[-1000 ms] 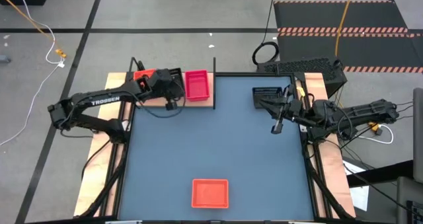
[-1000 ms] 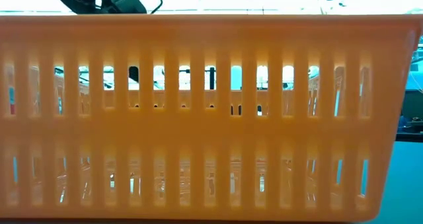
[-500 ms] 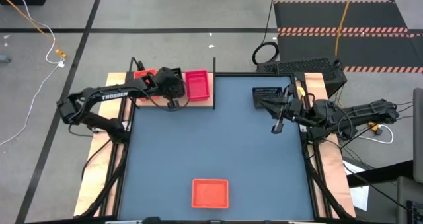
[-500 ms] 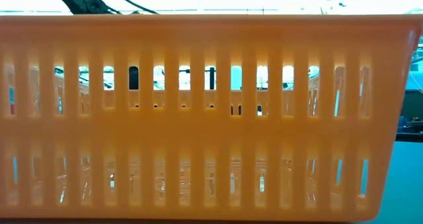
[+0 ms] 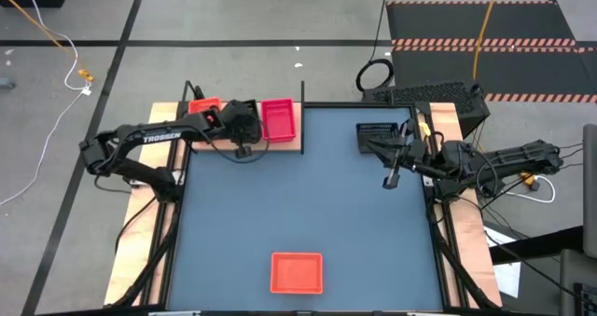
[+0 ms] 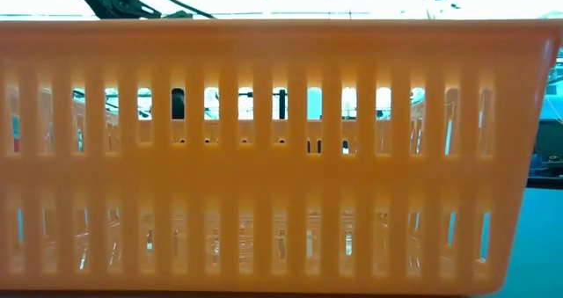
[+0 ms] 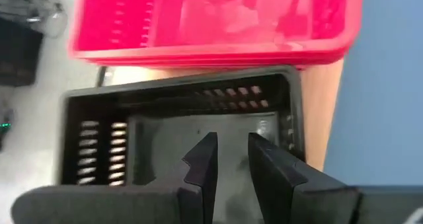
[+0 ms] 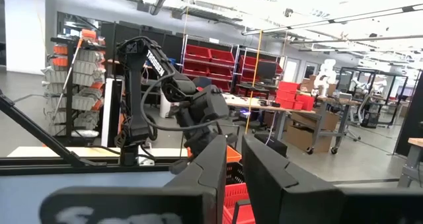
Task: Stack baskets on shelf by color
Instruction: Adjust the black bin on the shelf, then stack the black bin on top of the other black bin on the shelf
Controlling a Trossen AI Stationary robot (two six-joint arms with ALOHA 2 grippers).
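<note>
I have the left end effector [image 5: 244,137] over the shelf [image 5: 291,144] at the bench's far left corner, hanging above a black basket [image 7: 178,145] that sits in the shelf's middle spot. In the left wrist view its two fingers [image 7: 201,168] stand a narrow gap apart inside that basket, with nothing visible between them, so I read them as nearly closed and holding nothing. Just beside the black basket, toward the shelf's right end, sits the pink-red basket [image 5: 278,118]; from the wrist it looks like more than one nested together, though I cannot tell how many. On the shelf's left end I see an orange basket [image 5: 203,106], partly hidden by the arm.

The right end effector [image 5: 393,178] waits near the bench's right edge. In the right wrist view its fingers [image 8: 210,168] are raised off the bench with a slim gap between them, gripping nothing. A second black basket [image 5: 377,136] lies on the bench close to the far right corner, just beside that arm.

Another orange basket [image 5: 297,272] rests at the middle of the bench's near edge, well apart from everything else. Its slotted wall [image 6: 281,157] fills nearly all of the low view.
</note>
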